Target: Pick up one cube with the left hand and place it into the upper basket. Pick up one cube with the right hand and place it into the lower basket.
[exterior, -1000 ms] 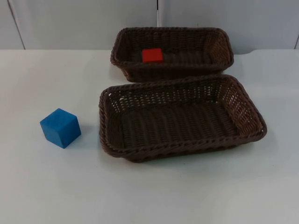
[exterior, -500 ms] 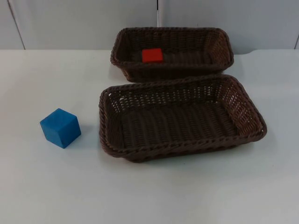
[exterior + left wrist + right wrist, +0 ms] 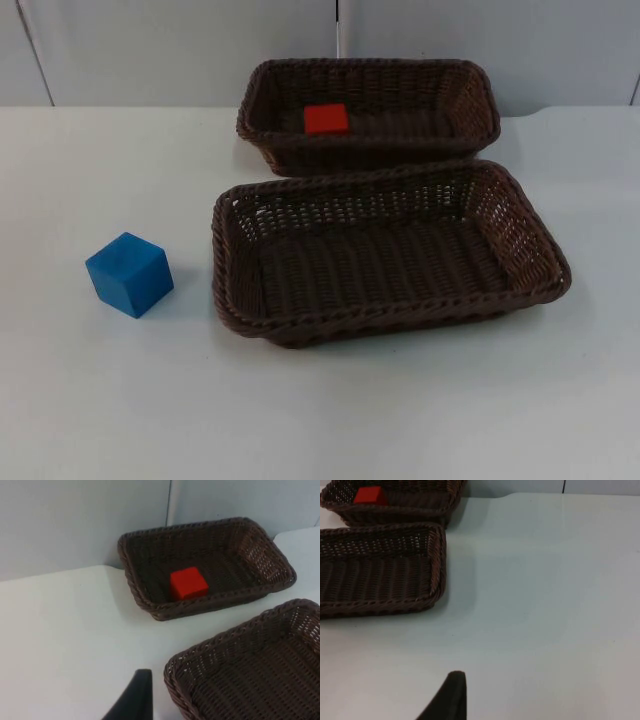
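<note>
The left gripper [image 3: 135,700] shows as one black fingertip above bare table, at about seven o'clock of the upper basket [image 3: 135,587] and just beside the lower basket's near corner; whether it is open or closed I cannot tell, and nothing can be seen in its hold; the right gripper [image 3: 447,697] likewise shows one dark fingertip over the white table [image 3: 545,580], at about five o'clock of the lower basket [image 3: 437,565] and well apart from it, its opening equally unclear. In the top view the two brown wicker baskets sit one behind the other, the upper basket [image 3: 262,135] at twelve o'clock of the lower basket [image 3: 225,270], their rims seemingly touching or nearly so; the red cube [image 3: 326,118] lies on the floor of the upper basket, toward its nine o'clock half; the blue cube [image 3: 129,273] stands on the table at nine o'clock of the lower basket, near it but apart, one corner turned toward the camera.
</note>
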Controlling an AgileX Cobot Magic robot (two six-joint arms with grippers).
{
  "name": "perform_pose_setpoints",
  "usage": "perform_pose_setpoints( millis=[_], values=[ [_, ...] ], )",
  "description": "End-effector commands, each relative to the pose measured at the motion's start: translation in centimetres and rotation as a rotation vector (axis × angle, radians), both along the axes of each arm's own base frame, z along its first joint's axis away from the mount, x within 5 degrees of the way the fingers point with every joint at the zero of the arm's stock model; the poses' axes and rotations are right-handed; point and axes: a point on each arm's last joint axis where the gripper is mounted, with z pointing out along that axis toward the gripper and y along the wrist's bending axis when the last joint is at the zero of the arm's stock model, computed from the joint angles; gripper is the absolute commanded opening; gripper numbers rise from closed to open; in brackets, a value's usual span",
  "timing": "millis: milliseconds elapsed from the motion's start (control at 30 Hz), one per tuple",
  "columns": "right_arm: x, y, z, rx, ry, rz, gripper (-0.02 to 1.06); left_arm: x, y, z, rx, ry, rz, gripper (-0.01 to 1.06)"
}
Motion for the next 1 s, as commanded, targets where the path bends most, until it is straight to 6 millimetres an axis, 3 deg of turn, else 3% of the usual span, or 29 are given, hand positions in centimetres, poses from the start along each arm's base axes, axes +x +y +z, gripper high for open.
perform_pose_setpoints(
  millis=[0, 500, 967],
  values=[
    [-0.1, 0.0, 0.0, 0.000, -0.004, -0.003, 1.05, -1.4, 0.4, 0.3, -0.023, -0.037, 0.010, 1.05],
    [-0.1, 0.0, 0.0, 0.000, -0.004, -0.003, 1.05, -7.8, 1.9, 2.7, -0.008, -0.130, -0.050, 1.05],
    [-0.1, 0.0, 0.0, 0.000, -0.004, -0.003, 1.05, -13.7, 3.7, -1.6, 0.028, -0.171, -0.056, 1.05]
  ],
)
